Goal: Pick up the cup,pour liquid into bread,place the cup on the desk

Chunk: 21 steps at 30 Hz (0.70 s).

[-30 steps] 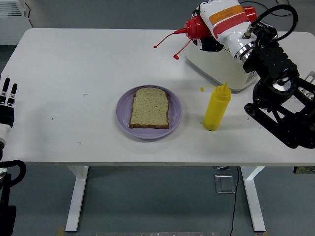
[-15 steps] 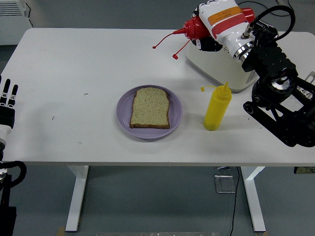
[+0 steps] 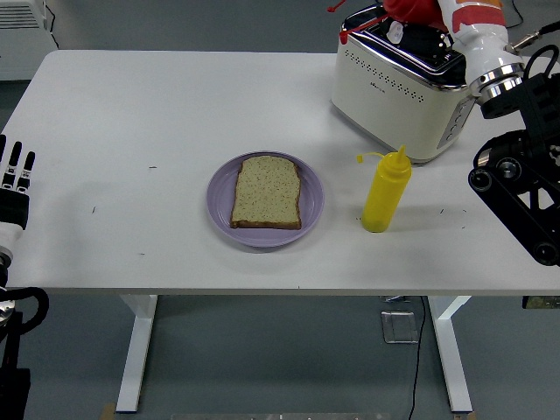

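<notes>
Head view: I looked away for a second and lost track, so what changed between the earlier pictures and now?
The right hand, shut on the red squeeze bottle, rose and drew back to the picture's top edge, uncovering the toaster. The bread on the purple plate, the yellow bottle and the resting left hand stayed put.

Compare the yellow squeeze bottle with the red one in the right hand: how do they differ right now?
The yellow squeeze bottle stands upright on the table, free; the red squeeze bottle is gripped by the right hand, raised over the toaster and partly cut off by the frame's top. Both have a tethered cap dangling from the nozzle.
</notes>
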{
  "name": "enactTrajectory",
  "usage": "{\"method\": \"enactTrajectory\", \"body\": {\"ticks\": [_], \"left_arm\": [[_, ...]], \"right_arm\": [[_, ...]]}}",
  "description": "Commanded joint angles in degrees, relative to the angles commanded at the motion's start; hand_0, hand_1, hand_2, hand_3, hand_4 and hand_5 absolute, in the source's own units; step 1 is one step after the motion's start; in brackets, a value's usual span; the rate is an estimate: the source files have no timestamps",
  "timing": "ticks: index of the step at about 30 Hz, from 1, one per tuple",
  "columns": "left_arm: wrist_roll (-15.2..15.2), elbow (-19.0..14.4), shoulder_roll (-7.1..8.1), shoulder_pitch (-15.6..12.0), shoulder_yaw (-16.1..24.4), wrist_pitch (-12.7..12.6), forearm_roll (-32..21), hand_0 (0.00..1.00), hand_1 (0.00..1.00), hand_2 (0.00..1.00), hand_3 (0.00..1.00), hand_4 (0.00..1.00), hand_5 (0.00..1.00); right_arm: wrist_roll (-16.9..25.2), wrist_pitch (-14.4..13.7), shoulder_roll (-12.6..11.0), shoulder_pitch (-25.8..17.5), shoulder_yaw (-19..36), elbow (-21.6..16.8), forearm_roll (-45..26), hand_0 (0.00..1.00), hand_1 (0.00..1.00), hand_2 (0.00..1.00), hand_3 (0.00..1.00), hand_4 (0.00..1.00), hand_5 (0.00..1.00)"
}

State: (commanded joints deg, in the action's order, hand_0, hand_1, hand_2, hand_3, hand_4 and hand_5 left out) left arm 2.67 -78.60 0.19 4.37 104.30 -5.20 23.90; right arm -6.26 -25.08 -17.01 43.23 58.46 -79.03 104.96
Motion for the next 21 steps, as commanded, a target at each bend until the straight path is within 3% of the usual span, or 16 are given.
{"method": "enactTrajectory", "body": {"ticks": [3, 9, 21], "left_arm": [[0.0, 0.1, -0.11, 0.2, 0.0, -0.1, -0.1, 0.785, 0.736, 0.736, 0.692, 0.51, 0.998], [0.0, 0.1, -0.19, 0.5, 0.0, -0.1, 0.0, 0.784, 0.736, 0.736, 0.692, 0.512, 0.998], [0.0, 0.1, -0.19, 0.6, 0.1, 0.0, 0.1, 0.785, 0.736, 0.735, 0.692, 0.509, 0.998]], "right_arm": [[4.6, 0.4, -0.2, -2.4, 4.5, -1.6, -7.1, 0.054, 0.046, 0.197, 0.291, 0.716, 0.307], [11.0, 3.4, 0.3, -6.4, 10.7, -1.3, -21.6, 0.056, 0.048, 0.197, 0.292, 0.711, 0.311], [20.0, 2.9, -0.7, -14.3, 14.4, -0.8, -50.5, 0.054, 0.047, 0.198, 0.294, 0.698, 0.306]]}}
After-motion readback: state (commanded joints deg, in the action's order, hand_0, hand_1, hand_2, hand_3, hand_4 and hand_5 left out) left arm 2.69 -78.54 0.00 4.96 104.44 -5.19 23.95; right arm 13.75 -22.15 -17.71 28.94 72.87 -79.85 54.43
